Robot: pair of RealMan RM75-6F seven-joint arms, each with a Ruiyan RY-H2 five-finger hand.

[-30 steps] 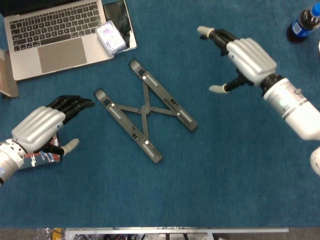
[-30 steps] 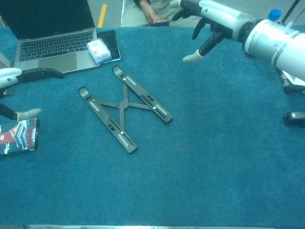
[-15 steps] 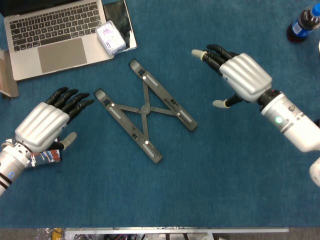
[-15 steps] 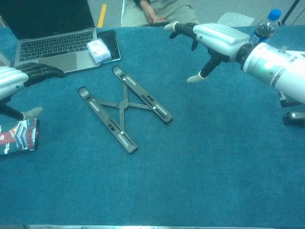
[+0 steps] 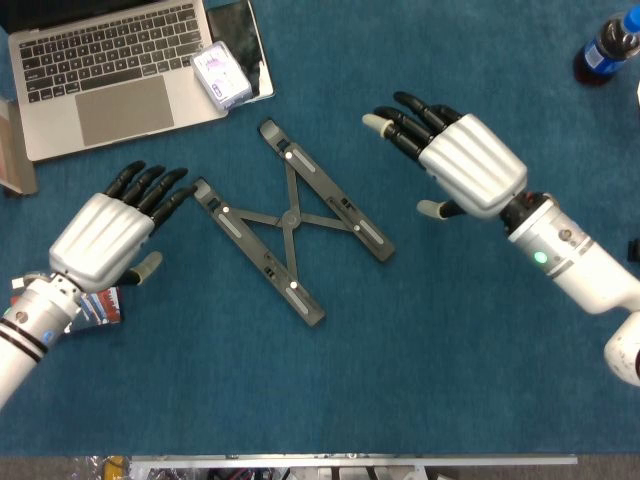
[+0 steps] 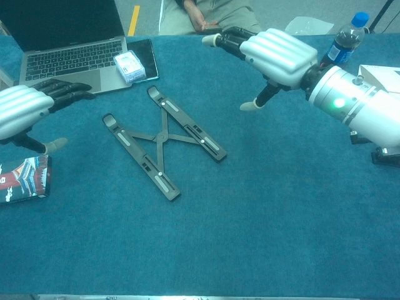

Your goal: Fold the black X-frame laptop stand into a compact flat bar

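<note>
The black X-frame laptop stand lies spread open and flat on the blue table cloth, its two parallel bars joined by thin arms crossed at a centre pivot. My left hand hovers just left of the stand's upper left bar end, fingers stretched toward it, holding nothing. My right hand hangs above the cloth to the right of the stand, fingers spread and pointing at the upper bar, also holding nothing. Neither hand touches the stand.
An open laptop sits at the back left with a small white box on a dark phone beside it. A cola bottle stands far right. A printed packet lies under my left hand.
Both hands have moved inward toward the stand: the left one down and right to the bar end, the right one left and lower. The stand has not moved.
</note>
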